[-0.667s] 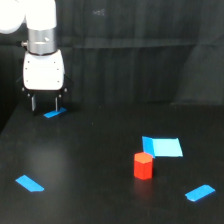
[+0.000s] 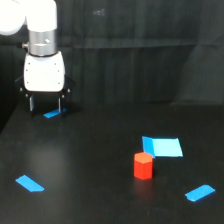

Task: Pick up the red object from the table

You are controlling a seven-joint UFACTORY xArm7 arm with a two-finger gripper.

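Observation:
The red object is a small red-orange prism standing upright on the black table, right of centre in the exterior view, just in front of the near left corner of a blue rectangle. My gripper hangs far off at the back left, under the white arm. Its two dark fingers point down, apart from each other, with nothing between them. A blue tape strip lies just under the fingertips.
More blue tape strips lie flat at the front left and the front right. A black draped backdrop closes off the rear of the table.
The gripper has stayed in about the same place. The red object and the tape pieces lie where they were.

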